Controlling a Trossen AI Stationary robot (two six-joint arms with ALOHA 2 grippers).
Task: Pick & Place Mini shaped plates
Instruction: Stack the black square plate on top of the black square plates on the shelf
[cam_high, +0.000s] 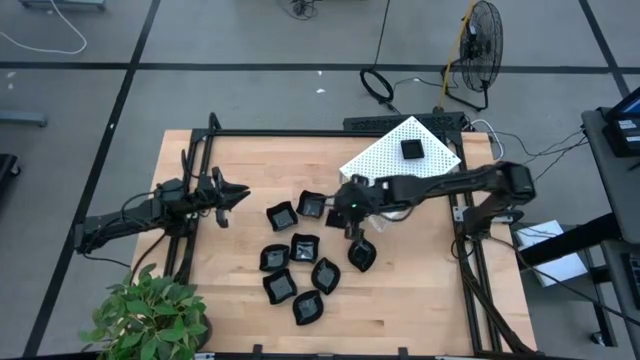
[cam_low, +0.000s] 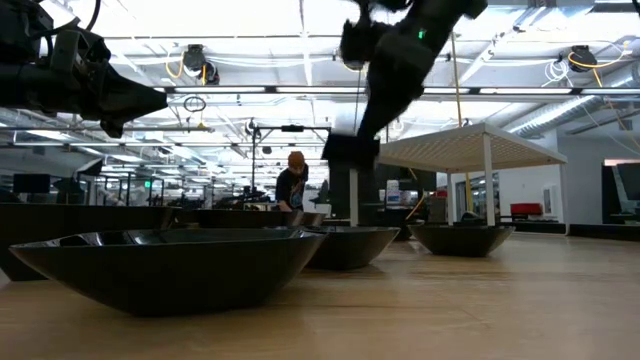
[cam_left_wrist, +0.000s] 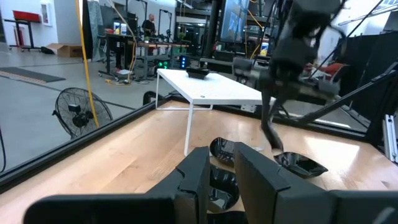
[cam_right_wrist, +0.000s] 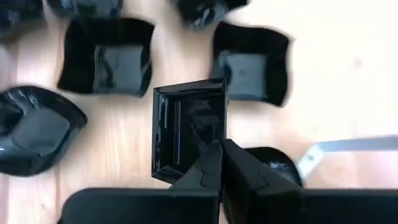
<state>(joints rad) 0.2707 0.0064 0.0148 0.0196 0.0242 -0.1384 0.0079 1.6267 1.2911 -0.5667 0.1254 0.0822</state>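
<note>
Several small glossy black plates (cam_high: 304, 246) lie on the wooden table in a loose cluster, and one more (cam_high: 413, 149) sits on top of the white perforated box (cam_high: 390, 160). My right gripper (cam_right_wrist: 221, 146) hangs over the cluster's right side, shut on a square black plate (cam_right_wrist: 186, 127). In the low view that plate (cam_low: 350, 150) hangs well above the table. My left gripper (cam_left_wrist: 224, 177) waits slightly open, above the table's left part (cam_high: 238, 195), pointing toward the cluster. My right gripper pinches the square plate by one side rim (cam_right_wrist: 219, 127) near a corner, one finger (cam_right_wrist: 208, 158) on the inner face and the other outside. The fingers come from above, slanting down. The plate is lifted clear and hangs tilted below the fingertips.
The white box stands on thin legs (cam_left_wrist: 188, 127) at the far right of the table. A potted plant (cam_high: 150, 315) sits at the near left corner. Black frame rails (cam_high: 195, 150) edge the table. Bare wood lies at the near right (cam_high: 420, 300). A person (cam_low: 293, 185) stands far behind.
</note>
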